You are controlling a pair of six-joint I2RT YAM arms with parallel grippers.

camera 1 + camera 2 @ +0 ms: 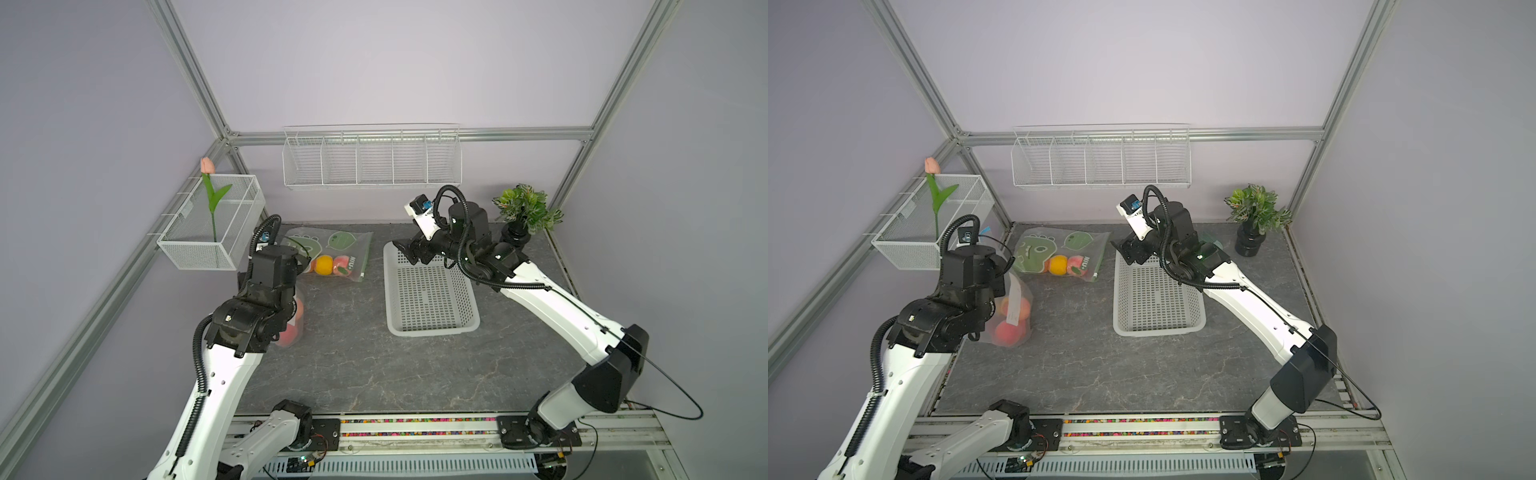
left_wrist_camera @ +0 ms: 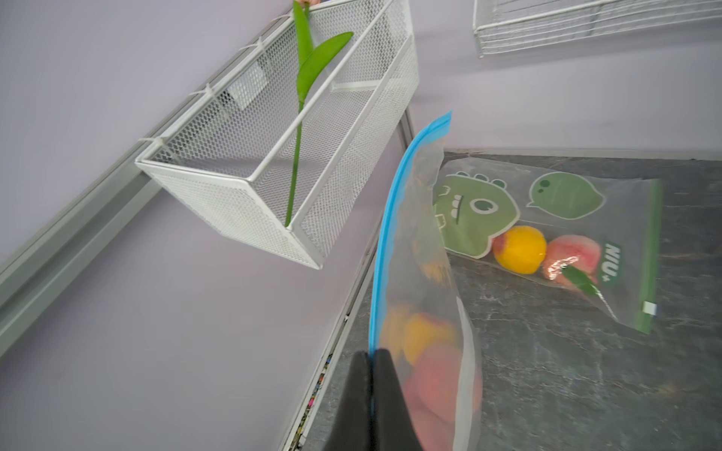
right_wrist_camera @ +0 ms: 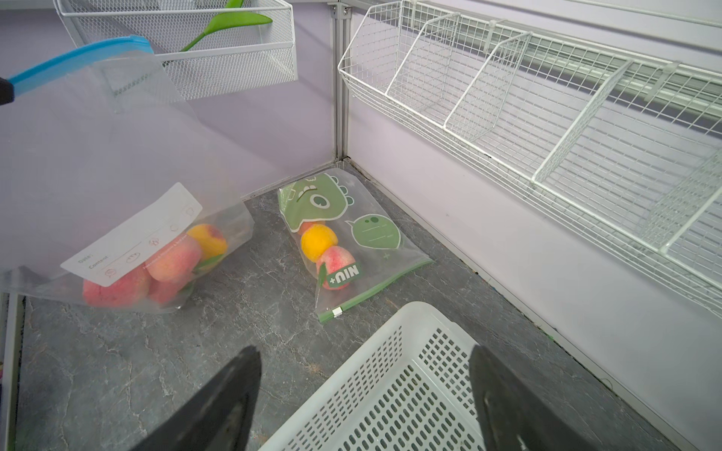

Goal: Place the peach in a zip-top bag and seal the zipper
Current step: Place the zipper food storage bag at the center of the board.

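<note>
Across the tabletop [image 1: 353, 365], two zip-top bags [image 3: 97, 156] [image 3: 375, 234], one basket [image 1: 432, 330].

Left wrist view: the left gripper [image 2: 371, 355] is cut off by the frame edge behind its fingertips. The peaches [image 2: 437, 382] in the clear bag [image 2: 414, 254] just beyond the fingertips are blurred, and their count cannot be determined there. The tulip [image 2: 318, 60] bloom is cropped. In both top views this gripper's fingertips cannot be made out beneath the wrist housing. In a top view the arm masks most of the bag [image 1: 296, 320] below it. Right wrist view: the right gripper [image 3: 363, 351] fingers and the plastic basket [image 3: 390, 390] beneath them are cropped. The fine print on the bag label [image 3: 133, 234] is too small to read.
</note>
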